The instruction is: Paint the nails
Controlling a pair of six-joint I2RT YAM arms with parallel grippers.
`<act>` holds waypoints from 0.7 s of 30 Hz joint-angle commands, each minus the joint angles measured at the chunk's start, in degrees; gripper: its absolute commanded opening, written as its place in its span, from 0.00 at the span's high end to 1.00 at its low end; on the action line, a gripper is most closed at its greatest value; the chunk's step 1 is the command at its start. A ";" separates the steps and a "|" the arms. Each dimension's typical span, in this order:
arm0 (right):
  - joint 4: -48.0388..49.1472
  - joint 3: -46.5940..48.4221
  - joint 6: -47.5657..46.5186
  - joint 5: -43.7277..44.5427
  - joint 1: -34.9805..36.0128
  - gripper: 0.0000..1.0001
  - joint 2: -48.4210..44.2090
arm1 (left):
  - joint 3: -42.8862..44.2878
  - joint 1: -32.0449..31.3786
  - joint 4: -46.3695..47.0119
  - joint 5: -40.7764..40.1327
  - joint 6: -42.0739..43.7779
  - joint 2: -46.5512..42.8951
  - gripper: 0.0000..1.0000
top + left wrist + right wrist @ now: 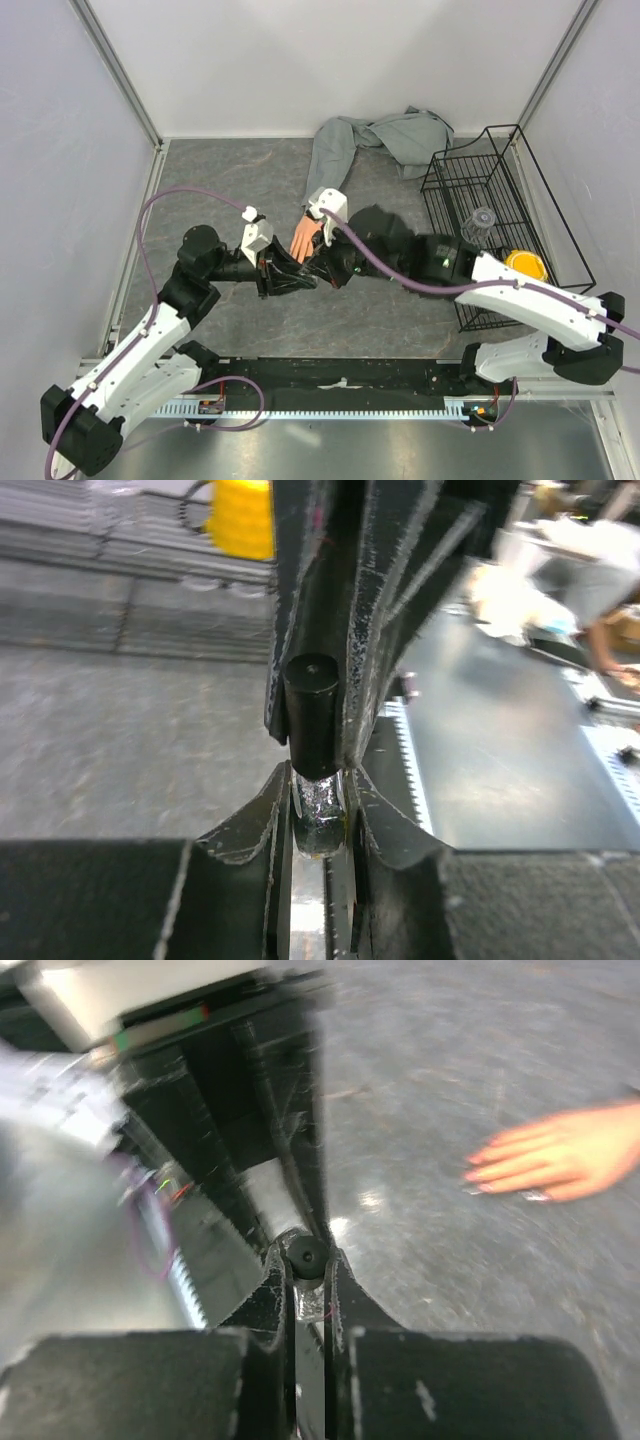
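Currently:
- Step in hand, by judgement: opening of the small bottle [320, 815], ahead of any painting; no fresh polish visible on the nails [474, 1174].
- Left gripper [318, 780]: fingers pressed in on the shiny body of the small bottle, pinching it from both sides, cap end pointing up.
- Right gripper [306, 1257]: jaws drawn close together around the black cap [312, 712], pinching it; meets the left gripper nose to nose above the table [230, 180].
- Cap: seated on the bottle neck, no gap visible between the two; brush, if any, hidden inside.
- Nails: on the peach mannequin hand [303, 238], lying back up on the table just beside the two grippers, on their far side in the top view, fingertips toward them; grey sleeve [335, 160] trailing off toward the back wall.
- Next move, by judgement: calls for a twist of the cap against a firm hold on the bottle, then a straight pull apart along the bottle's axis, mouth kept from tipping down.
- Risk: slip of the bottle in the left fingers if the twist outruns the hold.
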 commanded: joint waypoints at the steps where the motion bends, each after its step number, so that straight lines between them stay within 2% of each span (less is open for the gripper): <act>1: -1.39 1.38 17.66 52.18 12.67 1.00 1.27 | 3.36 0.47 -13.04 -25.74 10.90 -3.29 0.98; 2: -2.11 1.29 24.25 60.37 18.97 1.00 3.54 | 3.36 0.82 -13.32 -28.95 11.07 -4.43 0.98; 4: -1.67 1.55 29.04 71.55 22.44 1.00 6.89 | 2.93 2.23 -14.73 -32.40 11.16 -5.40 0.98; 5: -0.20 2.08 29.32 71.62 22.81 1.00 11.17 | 2.57 2.49 -14.12 -32.67 11.08 -6.19 0.98; 8: -3.95 8.48 29.68 71.80 22.64 1.00 18.22 | 1.61 2.67 -11.83 -31.28 10.64 -6.73 0.98; 10: -3.53 9.91 28.19 69.26 22.55 1.00 18.16 | 1.60 2.67 -11.39 -29.00 10.20 -6.29 0.98; 12: -2.29 8.69 25.21 64.69 20.45 0.88 15.71 | 1.78 2.67 -11.21 -27.06 9.85 -5.59 0.98; 13: -1.59 7.46 22.93 62.85 19.74 0.70 14.22 | 1.87 2.67 -10.78 -24.88 9.76 -5.41 0.98; 15: 2.89 2.82 16.27 57.39 18.51 0.46 8.42 | 1.87 2.67 -10.07 -21.27 9.32 -5.41 0.98; 16: 3.07 1.92 14.83 54.51 17.63 0.39 6.49 | 1.69 2.67 -9.72 -20.12 9.14 -5.41 0.98; 18: 3.07 -0.54 11.50 41.96 13.33 0.33 1.39 | 1.43 2.67 -7.62 -15.40 8.27 -5.23 0.98; 19: 3.33 -1.51 7.39 37.12 11.67 0.26 -0.28 | 1.52 2.67 -7.00 -13.54 7.92 -4.45 0.98; 21: 3.95 -4.14 4.64 26.07 7.00 0.23 -4.33 | 1.78 2.67 -5.15 -7.93 6.52 -3.48 0.98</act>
